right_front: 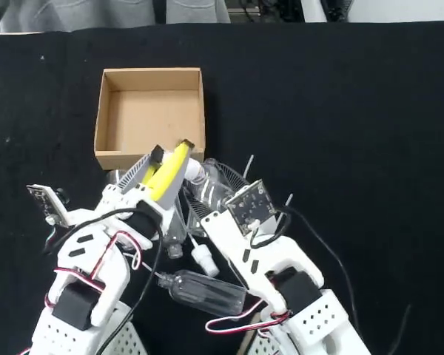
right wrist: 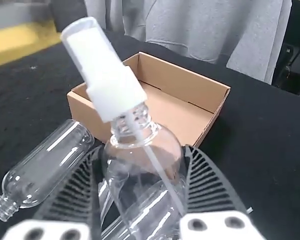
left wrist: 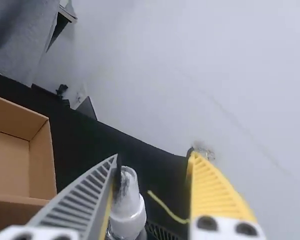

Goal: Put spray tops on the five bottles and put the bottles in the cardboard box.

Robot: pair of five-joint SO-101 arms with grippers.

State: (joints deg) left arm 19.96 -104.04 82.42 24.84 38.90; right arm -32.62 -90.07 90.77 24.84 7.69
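Note:
My right gripper (right wrist: 142, 150) is shut on a clear bottle (right wrist: 140, 172) that carries a white spray top (right wrist: 102, 70), its dip tube showing inside. In the high view this bottle (right_front: 216, 186) is held just in front of the cardboard box (right_front: 100, 111), with the right gripper (right_front: 207, 194) around it. My left gripper (right_front: 172, 149), with one grey and one yellow finger, stands open beside it. In the left wrist view the spray top (left wrist: 126, 200) sits between the fingers of the left gripper (left wrist: 152, 156), close to the grey finger (left wrist: 85, 200).
A capless bottle (right_front: 207, 292) lies between the two arm bases, and a loose white spray top (right_front: 204, 260) lies beside it. Another capless bottle (right wrist: 45, 162) lies near the box (right wrist: 190, 85). The box holds nothing. Black cloth covers the table.

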